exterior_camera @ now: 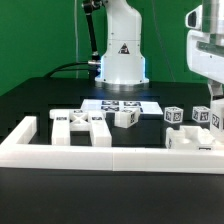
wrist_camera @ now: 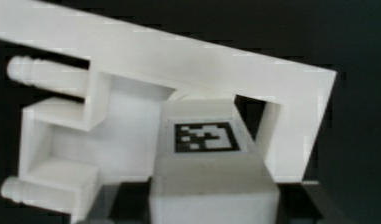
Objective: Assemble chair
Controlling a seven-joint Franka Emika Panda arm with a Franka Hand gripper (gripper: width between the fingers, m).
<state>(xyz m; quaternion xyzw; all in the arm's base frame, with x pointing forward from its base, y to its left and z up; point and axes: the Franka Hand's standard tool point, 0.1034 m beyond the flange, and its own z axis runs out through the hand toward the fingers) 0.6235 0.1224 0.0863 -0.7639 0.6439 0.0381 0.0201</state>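
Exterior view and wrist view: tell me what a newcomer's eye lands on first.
In the exterior view, the white robot base stands at the back of the black table, with tagged white chair pieces scattered in front of it. The pincer hangs over the pieces at that view's right edge. In the wrist view, a white chair part with pegs and a square tag fills the picture.

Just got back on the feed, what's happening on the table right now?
The arm's gripper is down at the exterior view's right, over a tagged chair part that sits beside the white border frame. The wrist view shows that part clamped in the gripper. The other chair pieces lie loose at the exterior view's left and centre, near the marker board.
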